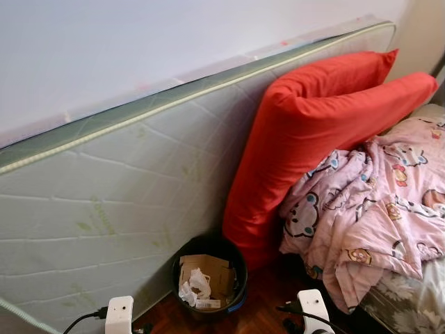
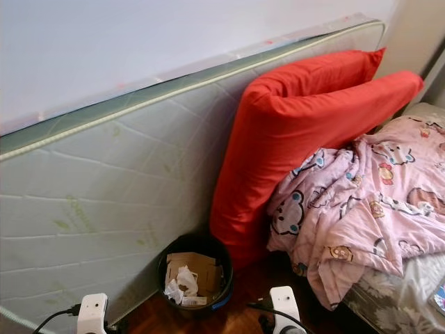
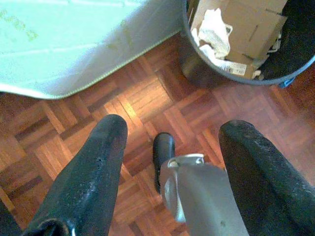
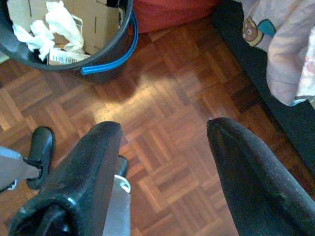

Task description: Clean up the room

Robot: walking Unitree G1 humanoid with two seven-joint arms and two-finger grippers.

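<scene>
Your left gripper (image 3: 170,142) hangs low over the wood floor (image 3: 142,98), fingers spread wide with nothing between them; the black bin (image 3: 221,73) sits just ahead of its tips, and the edge of the upright mattress (image 3: 74,44) lies off to one side. Your right gripper (image 4: 162,132) is likewise open and empty above the floor, with the same bin ahead of it, a blue band at its rim. Cardboard (image 1: 208,268) and crumpled white paper (image 1: 198,282) fill the bin. Beyond your right gripper a red pillow (image 1: 313,125) leans on the mattress, touching a pink blanket (image 1: 368,209) that spills off the bed.
</scene>
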